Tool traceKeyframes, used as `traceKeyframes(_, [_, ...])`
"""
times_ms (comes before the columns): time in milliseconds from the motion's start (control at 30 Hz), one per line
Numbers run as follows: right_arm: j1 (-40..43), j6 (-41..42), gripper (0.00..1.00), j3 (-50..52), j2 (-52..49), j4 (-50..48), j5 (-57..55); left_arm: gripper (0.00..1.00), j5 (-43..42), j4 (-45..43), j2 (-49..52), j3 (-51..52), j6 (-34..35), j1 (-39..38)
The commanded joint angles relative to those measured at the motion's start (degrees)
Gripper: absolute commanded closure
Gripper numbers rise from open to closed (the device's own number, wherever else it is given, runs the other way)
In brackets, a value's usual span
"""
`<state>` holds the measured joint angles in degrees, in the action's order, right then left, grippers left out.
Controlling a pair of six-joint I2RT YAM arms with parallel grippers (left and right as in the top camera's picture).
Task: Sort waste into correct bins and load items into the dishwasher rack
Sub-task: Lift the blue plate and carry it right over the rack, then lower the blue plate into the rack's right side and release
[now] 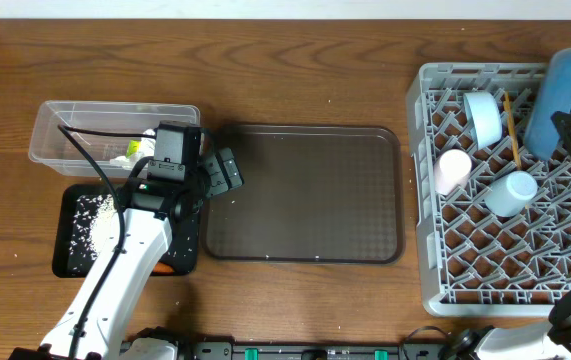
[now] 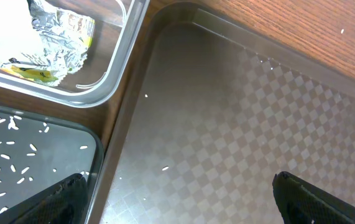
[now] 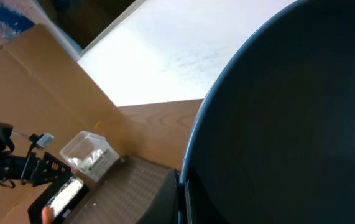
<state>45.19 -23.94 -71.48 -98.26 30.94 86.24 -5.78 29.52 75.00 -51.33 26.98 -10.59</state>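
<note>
Now our blue plate (image 1: 557,95) is held on edge over the dishwasher rack (image 1: 425,200), lengthwise far-to-near; right end effector (image 1: 565,128) closed, left end effector (image 1: 230,170) spread empty.

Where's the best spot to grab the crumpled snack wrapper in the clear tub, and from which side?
Probably the snack wrapper at its raised crumpled fold, straight down from above: the clear tub has walls blocking any sideways approach, and the creases stand up enough to pinch.
</note>
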Motion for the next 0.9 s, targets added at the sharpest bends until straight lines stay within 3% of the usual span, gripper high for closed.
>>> traceKeyframes(0, [1.29,-3.41,0.99,0.15,-0.33,0.85,3.06,0.02,0.72,-0.04,0.22,0.11,-0.17,0.17])
traceKeyframes(200, [1.62,-6.19,0.99,1.7,-0.33,1.33,3.06,0.02,0.7,-0.04,0.22,0.11,-0.17,0.17])
traceKeyframes(667, [0.66,-2.54,0.99,1.68,-0.31,-3.78,3.1,0.02,0.72,-0.02,0.22,0.11,-0.17,0.17])
traceKeyframes(867, [-1.27,12.02,0.99,1.64,-0.31,-14.56,3.06,0.02,0.7,-0.02,0.22,0.11,-0.17,0.17])
